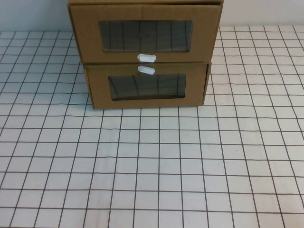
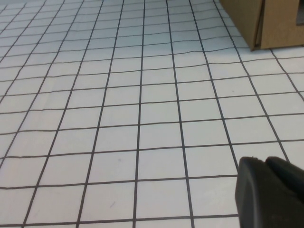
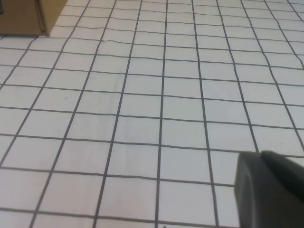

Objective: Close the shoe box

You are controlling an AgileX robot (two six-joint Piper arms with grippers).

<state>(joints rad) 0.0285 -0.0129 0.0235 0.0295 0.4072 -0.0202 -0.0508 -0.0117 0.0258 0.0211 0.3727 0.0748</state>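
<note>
The shoe box (image 1: 145, 32) is the upper of two stacked brown cardboard boxes at the back middle of the table. It has a clear window and a white pull tab (image 1: 146, 58) below it. Its front face looks wider than the lower box's and overhangs it. The lower box (image 1: 147, 86) has its tab above its window. Neither gripper shows in the high view. My left gripper (image 2: 263, 161) is shut and empty, low over the table, with the lower box's corner (image 2: 266, 23) far off. My right gripper (image 3: 260, 154) is shut and empty, also far from the box corner (image 3: 28, 16).
The table (image 1: 152, 166) is covered with a white cloth with a black grid. A pale wall stands behind the boxes. Nothing else lies between the grippers and the boxes.
</note>
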